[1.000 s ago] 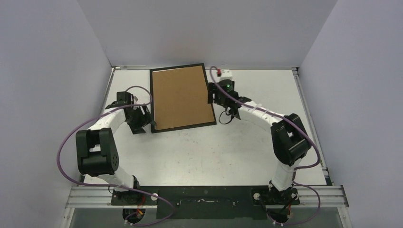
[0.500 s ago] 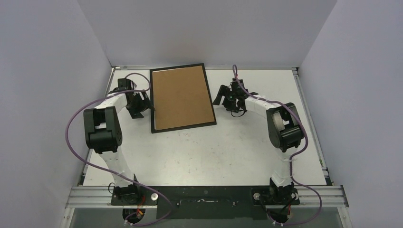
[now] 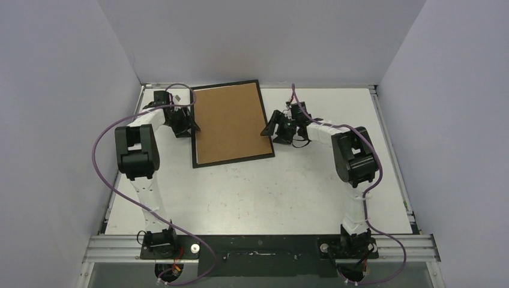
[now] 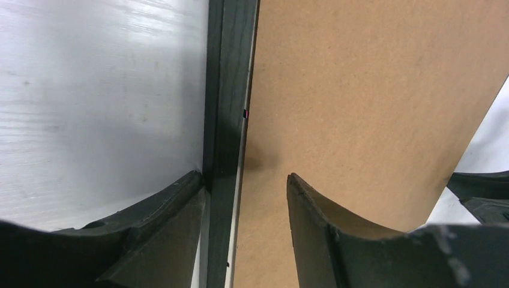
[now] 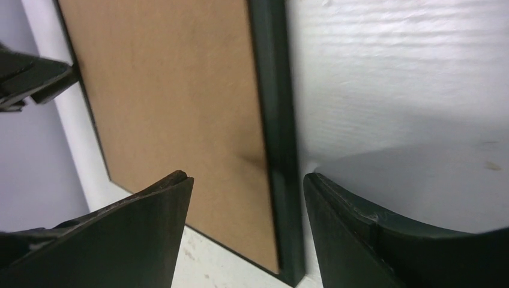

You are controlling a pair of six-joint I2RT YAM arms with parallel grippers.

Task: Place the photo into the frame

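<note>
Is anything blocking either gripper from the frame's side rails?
Nothing visible. The left gripper straddles the frame's left rail, the right gripper its right rail, both open. A brown backing fills the frame.

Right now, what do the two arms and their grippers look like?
The left arm and right arm have white links, black joint housings and a purple cable each. The left gripper and right gripper have black, curved, tapering fingers.

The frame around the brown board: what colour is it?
The frame is black; the right wrist view shows it best.
</note>
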